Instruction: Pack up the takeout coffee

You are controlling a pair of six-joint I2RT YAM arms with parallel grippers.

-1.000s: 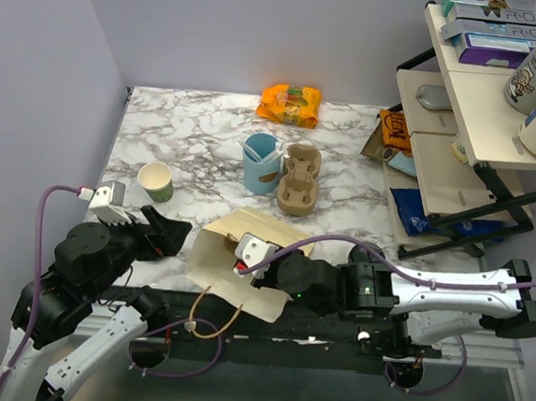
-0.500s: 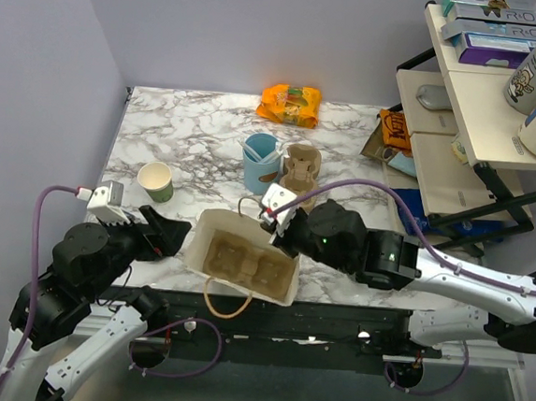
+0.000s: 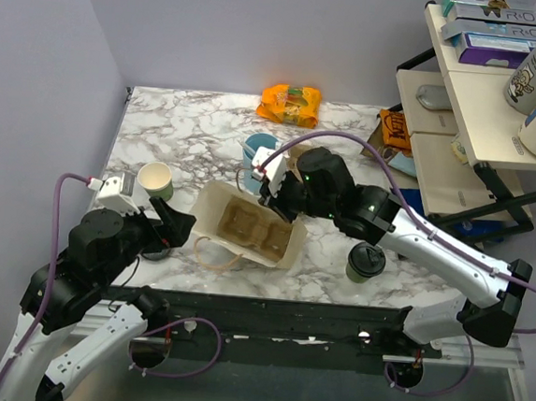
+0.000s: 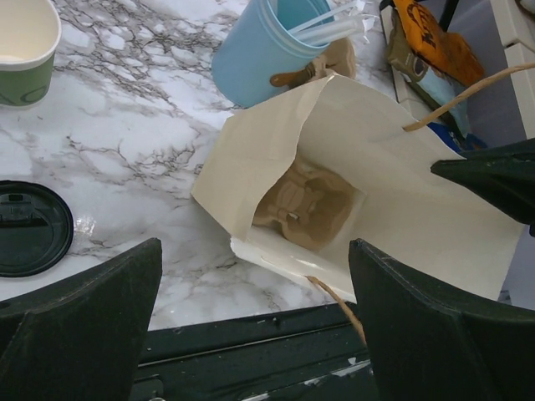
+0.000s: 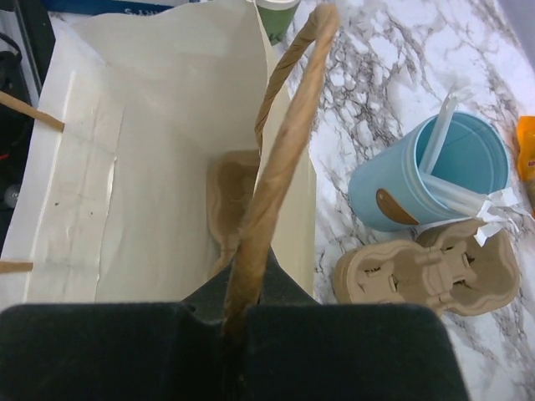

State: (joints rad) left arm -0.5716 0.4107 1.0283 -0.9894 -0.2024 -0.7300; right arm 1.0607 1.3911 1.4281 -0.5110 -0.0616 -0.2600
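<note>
coffee [image 3: 366, 262] stands upright on table [image 3: 161, 135], lid up, right of bag [image 3: 208, 216]. right gripper [image 5: 238, 309] pinches bag's handle [image 5: 284, 142]. left gripper [image 3: 172, 228] spread wide, empty.

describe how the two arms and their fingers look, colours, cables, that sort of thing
The left arm and right arm both mix bulky black joint housings with smooth white links. A purple cable loops to a small white camera block on each wrist. The left fingers and right fingers are matte black, broad and wedge-shaped.
</note>
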